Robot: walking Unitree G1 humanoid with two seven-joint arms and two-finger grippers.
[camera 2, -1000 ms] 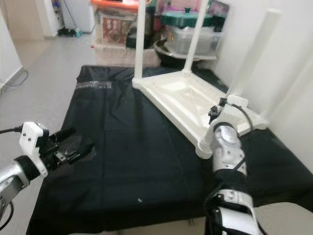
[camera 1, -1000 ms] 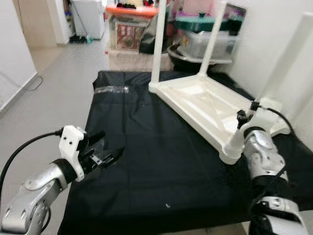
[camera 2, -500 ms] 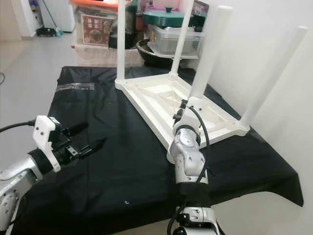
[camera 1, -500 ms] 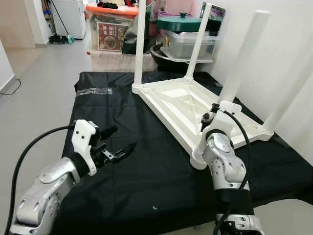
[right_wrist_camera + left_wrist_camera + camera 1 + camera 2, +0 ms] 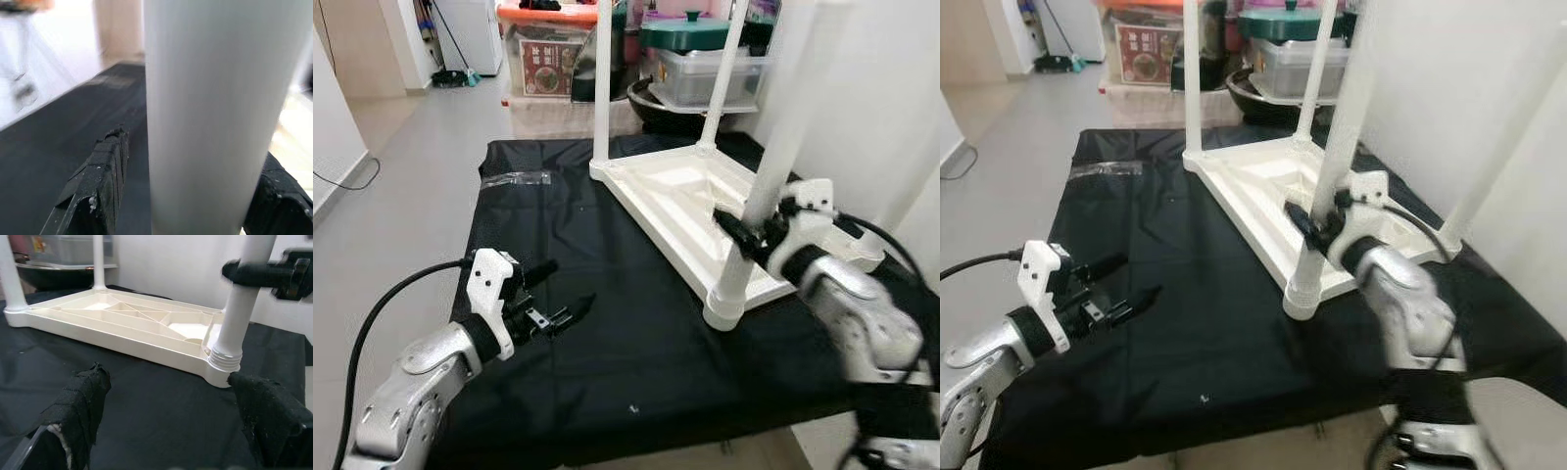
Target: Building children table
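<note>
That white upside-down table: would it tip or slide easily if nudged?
The table looks like hollow moulded plastic, so probably light. It lies flat on the black cloth, so it would likely slide rather than tip. The right tool straddles the near leg without gripping it.

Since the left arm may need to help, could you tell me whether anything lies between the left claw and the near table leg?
Nothing visible does: between the open left claw and the near table leg lies bare black cloth.

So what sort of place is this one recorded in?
Likely a lived-in home: tiled floor, stacked storage bins and a lidded pot against the wall, with an upturned white children's table on a black-covered surface.
</note>
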